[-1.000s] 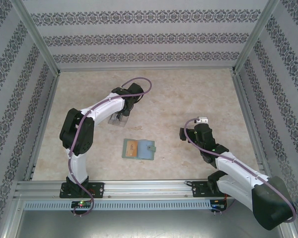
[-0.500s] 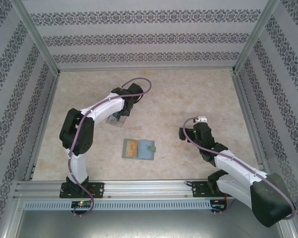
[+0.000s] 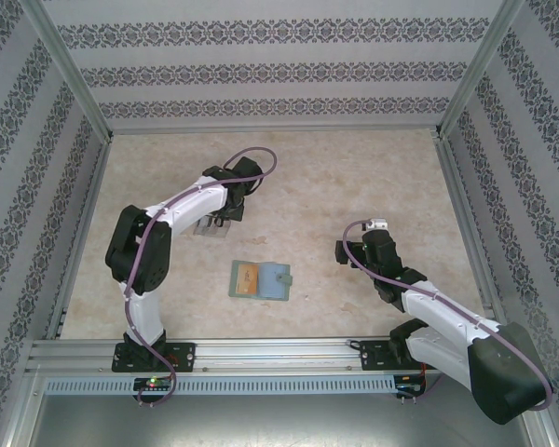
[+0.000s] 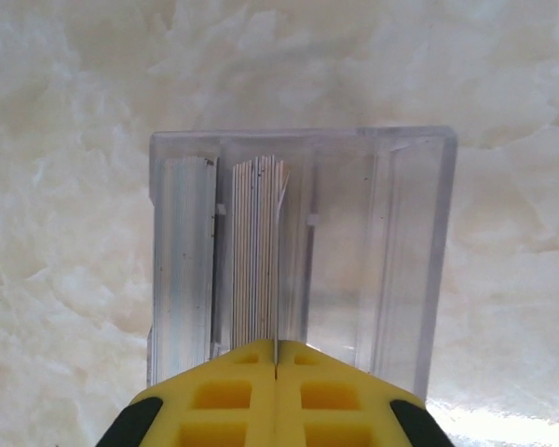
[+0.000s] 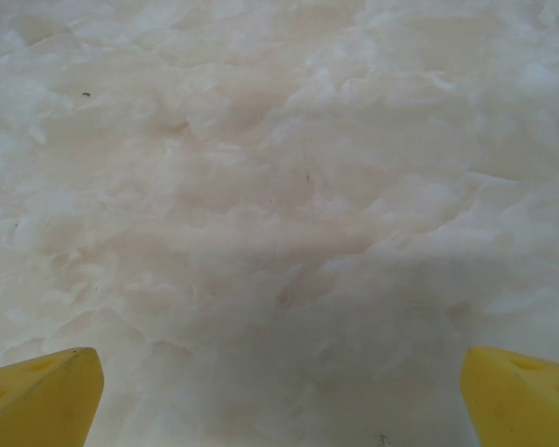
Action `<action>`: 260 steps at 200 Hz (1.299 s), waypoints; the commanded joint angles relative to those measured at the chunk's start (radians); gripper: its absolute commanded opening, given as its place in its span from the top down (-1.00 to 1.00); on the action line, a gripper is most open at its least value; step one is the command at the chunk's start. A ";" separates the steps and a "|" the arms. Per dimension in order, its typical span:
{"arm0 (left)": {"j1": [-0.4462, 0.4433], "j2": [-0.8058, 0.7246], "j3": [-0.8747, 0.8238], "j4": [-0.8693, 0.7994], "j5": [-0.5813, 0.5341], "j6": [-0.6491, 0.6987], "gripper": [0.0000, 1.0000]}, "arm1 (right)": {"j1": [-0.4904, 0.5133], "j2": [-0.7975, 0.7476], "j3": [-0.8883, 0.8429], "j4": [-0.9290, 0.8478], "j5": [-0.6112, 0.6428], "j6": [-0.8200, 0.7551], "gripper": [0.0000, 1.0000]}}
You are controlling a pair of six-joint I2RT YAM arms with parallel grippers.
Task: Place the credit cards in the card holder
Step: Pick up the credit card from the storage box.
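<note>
On the worktop (image 3: pixel 354 177) the sage-green card holder (image 3: pixel 274 282) is laid open and flat, a little below the centre of the top view. Its long axis runs left to right in the frame, slightly tilted, and its snap tab (image 3: pixel 288 278) points to the right. An orange-yellow credit card (image 3: pixel 247 277) is seen at its left half, long axis up and down the frame. The left end effector (image 4: pixel 276 349) is closed, pads together, at a clear slotted stand (image 4: pixel 401 242); whether a card is pinched cannot be told. The right end effector (image 5: pixel 279 358) is held wide open above bare worktop.
</note>
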 commanded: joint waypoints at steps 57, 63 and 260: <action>0.014 -0.093 -0.026 -0.004 0.003 -0.009 1.00 | -0.014 0.013 0.051 -0.004 -0.013 0.011 -0.96; 0.014 -0.095 -0.026 -0.006 0.006 -0.010 1.00 | -0.015 0.013 0.053 -0.002 -0.015 0.012 -0.97; 0.078 -0.498 -0.240 0.143 0.267 0.029 1.00 | 0.010 0.018 0.193 -0.002 -0.476 0.177 -0.96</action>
